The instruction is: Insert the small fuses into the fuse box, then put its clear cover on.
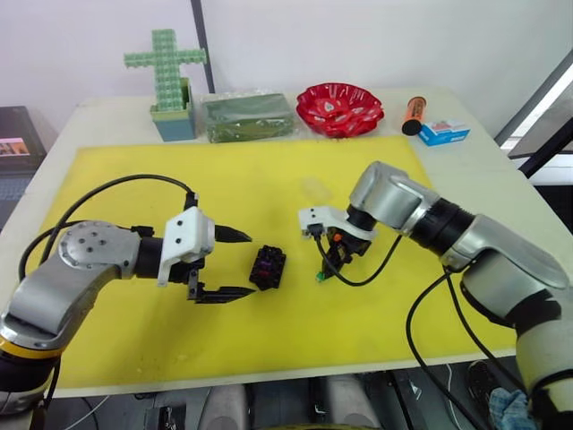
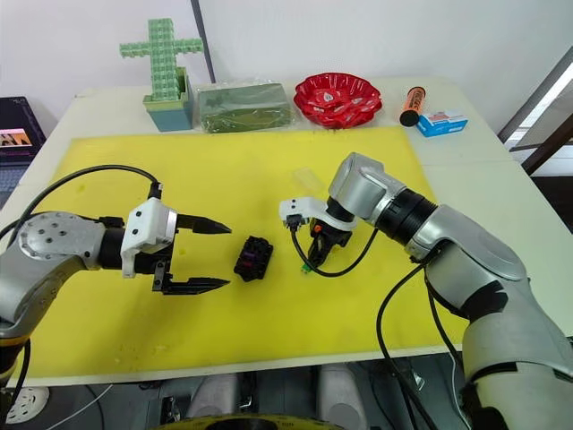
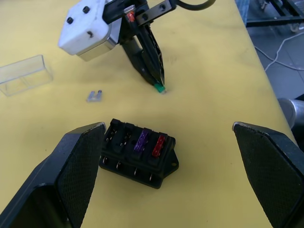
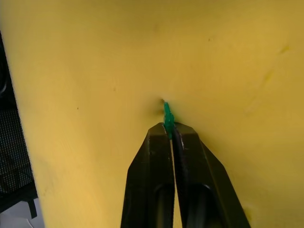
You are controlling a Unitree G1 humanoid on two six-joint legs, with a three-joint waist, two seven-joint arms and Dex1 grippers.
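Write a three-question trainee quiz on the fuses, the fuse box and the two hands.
1. True or false: the right hand pinches the green fuse at the yellow mat.
2. Which fuses sit in the fuse box? A: purple and red. B: green and red. C: none.
3. What greyish item lies loose on the mat near the clear cover?

Key: 1 true. 2 A. 3 a greyish-purple fuse. The left hand stands open near the box.
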